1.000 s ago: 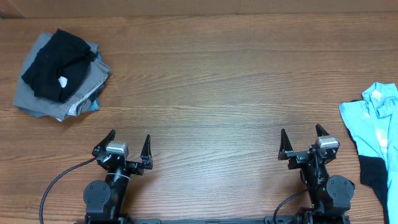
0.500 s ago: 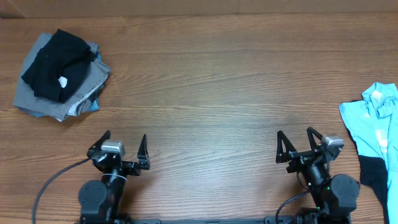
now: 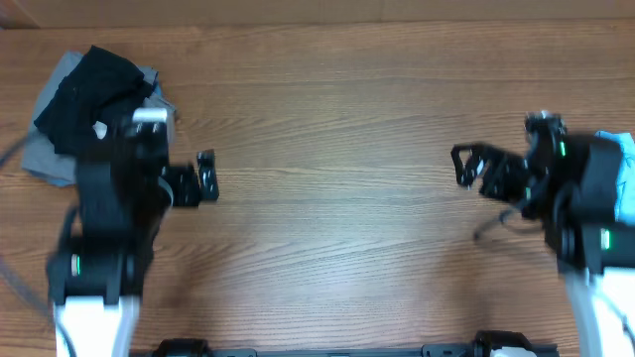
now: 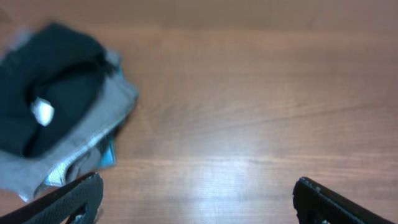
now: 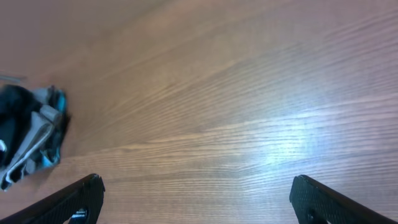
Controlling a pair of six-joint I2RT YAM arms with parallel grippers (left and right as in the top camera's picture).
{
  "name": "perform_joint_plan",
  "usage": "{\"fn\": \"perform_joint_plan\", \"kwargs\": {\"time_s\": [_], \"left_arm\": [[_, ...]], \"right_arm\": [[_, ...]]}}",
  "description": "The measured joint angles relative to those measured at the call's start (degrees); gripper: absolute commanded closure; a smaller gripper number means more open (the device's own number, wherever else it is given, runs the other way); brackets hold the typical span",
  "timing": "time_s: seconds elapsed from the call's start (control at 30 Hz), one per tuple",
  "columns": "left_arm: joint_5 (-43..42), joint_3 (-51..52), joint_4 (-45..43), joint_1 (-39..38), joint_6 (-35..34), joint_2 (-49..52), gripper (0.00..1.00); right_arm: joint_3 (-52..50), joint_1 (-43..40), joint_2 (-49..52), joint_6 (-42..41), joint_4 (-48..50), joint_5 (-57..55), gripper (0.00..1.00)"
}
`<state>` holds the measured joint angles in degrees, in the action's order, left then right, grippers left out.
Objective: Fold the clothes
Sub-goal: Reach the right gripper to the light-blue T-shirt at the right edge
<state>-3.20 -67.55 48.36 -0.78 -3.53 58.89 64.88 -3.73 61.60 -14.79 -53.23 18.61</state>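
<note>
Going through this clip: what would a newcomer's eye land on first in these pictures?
First, the heap of black and grey clothes at the far left of the wooden table, partly covered by the left arm. Next, the two open, empty hands, the left hand and the right hand, over bare wood. A sliver of light blue shirt shows at the right edge behind the right arm.

A brown wooden table (image 3: pixel 337 119) carries a small pile of clothes (image 3: pixel 60 99) near its far left corner, a black garment (image 3: pixel 84 79) on top of a grey garment (image 3: pixel 40 159), and a light blue shirt (image 3: pixel 628 178) at its right edge.
</note>
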Motion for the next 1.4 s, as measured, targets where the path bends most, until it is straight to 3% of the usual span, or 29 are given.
{"fn": "perform_joint_plan", "kwargs": {"time_s": [0.1,0.27,0.43,0.6,0.93,1.27,1.4], "left_arm": [[-0.2,-7.9,5.1,0.0,0.1,9.3,0.0],[-2.7,-14.5,8.5,0.0,0.1,16.2,0.0],[-6.1,-15.8,8.7,0.0,0.1,16.7,0.0],[-7.4,-15.8,8.9,0.0,0.1,16.7,0.0],[-8.1,-15.9,8.9,0.0,0.0,16.7,0.0],[-8.2,-15.9,8.9,0.0,0.0,16.7,0.0],[-8.2,-15.9,8.9,0.0,0.0,16.7,0.0]], "right_arm": [[6.1,0.0,9.6,0.3,-3.4,0.0,0.0],[10.4,-1.3,20.2,-1.0,-4.8,-2.0,0.0],[10.8,-8.3,27.3,-6.7,-2.5,-9.1,0.02],[11.1,-15.7,35.2,-9.2,4.5,-14.9,0.17],[11.1,-18.4,46.7,-10.5,14.4,-25.6,0.22],[11.1,-18.4,53.1,-10.7,15.8,-31.3,0.4],[11.1,-18.4,54.2,-11.1,16.3,-32.5,0.7]]}}
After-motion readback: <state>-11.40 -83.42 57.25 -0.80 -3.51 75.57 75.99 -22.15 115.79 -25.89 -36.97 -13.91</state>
